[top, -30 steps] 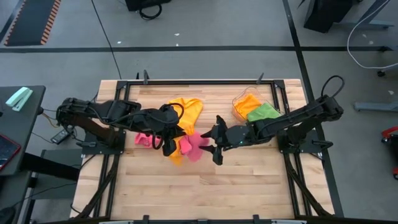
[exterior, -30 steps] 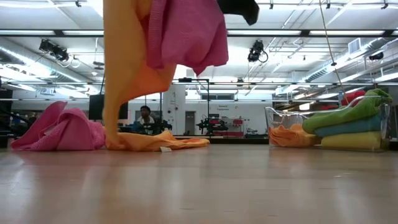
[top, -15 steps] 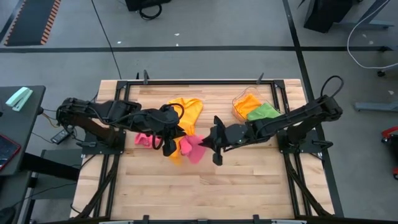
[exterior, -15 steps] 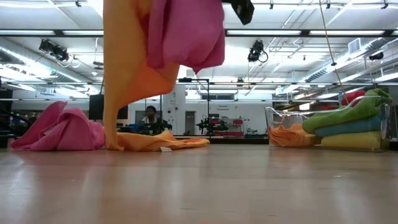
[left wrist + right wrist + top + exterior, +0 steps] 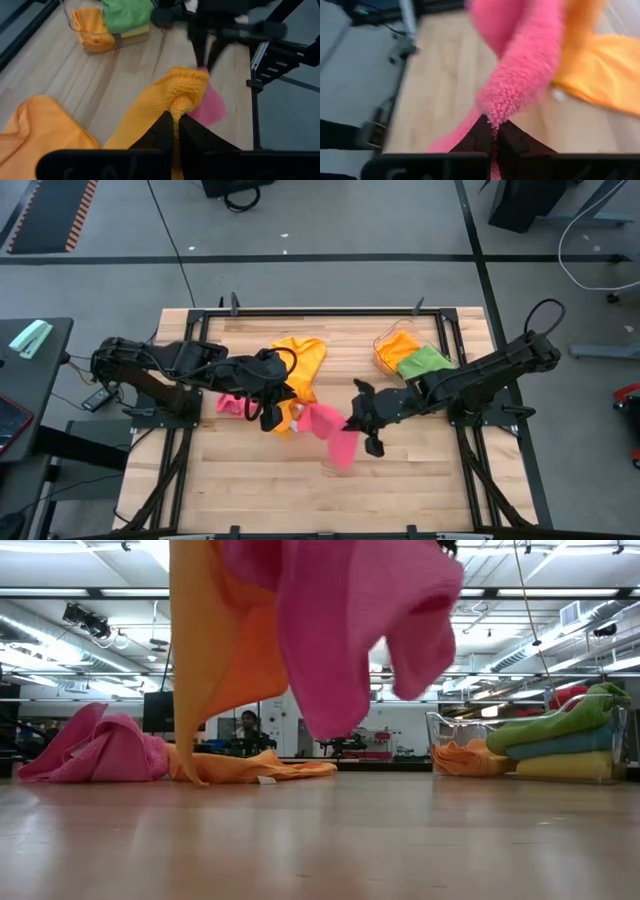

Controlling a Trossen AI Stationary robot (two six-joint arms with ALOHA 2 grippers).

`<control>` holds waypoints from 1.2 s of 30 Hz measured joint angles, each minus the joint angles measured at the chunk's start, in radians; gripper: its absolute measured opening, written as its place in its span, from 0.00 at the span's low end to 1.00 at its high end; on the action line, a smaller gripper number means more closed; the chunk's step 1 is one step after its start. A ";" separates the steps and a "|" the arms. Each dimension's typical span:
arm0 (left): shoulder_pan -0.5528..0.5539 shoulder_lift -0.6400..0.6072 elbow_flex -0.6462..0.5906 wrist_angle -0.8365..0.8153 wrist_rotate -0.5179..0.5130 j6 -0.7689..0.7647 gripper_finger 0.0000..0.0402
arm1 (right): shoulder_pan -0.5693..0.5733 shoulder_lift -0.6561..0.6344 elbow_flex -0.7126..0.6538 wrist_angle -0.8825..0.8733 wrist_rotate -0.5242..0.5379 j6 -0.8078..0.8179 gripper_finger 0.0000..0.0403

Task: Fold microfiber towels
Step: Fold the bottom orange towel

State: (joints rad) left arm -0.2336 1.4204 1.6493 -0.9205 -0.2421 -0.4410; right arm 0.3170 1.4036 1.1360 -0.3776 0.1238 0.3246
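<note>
The right gripper (image 5: 362,423), mid-frame in the high view, pinches a pink towel (image 5: 335,435) and lifts it clear; the left gripper (image 5: 275,415) clamps the orange towel (image 5: 300,360) it hung against. Another pink cloth (image 5: 230,404) lies left; a tray (image 5: 385,340) of folded towels sits upper right.

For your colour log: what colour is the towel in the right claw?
Pink towel, clearest in the right wrist view.

We see bare table (image 5: 400,490) along the near edge, open to either arm. Mid-table is barred by the hanging pink towel (image 5: 338,438) and orange towel (image 5: 298,360) — a second pink towel (image 5: 231,404) lies left, and the clear tray (image 5: 385,340) fills the far right corner.
</note>
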 joint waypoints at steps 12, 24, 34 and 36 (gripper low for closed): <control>-0.066 0.000 0.000 -0.101 0.353 -0.146 0.03 | -0.268 -0.001 0.000 0.017 0.143 0.013 0.03; -0.131 0.000 0.000 -0.094 0.368 -0.178 0.04 | -0.423 0.032 0.002 0.441 0.131 -0.146 0.04; -0.119 0.000 0.000 0.010 0.300 -0.123 0.09 | -0.426 0.132 -0.001 0.228 -0.205 -0.060 0.32; -0.107 0.000 0.000 0.030 0.282 -0.123 0.09 | -0.425 0.131 -0.001 0.187 -0.239 -0.022 0.40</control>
State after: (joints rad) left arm -0.3407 1.4200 1.6493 -0.8901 0.0398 -0.5636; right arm -0.1085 1.5350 1.1347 -0.1903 -0.1154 0.3023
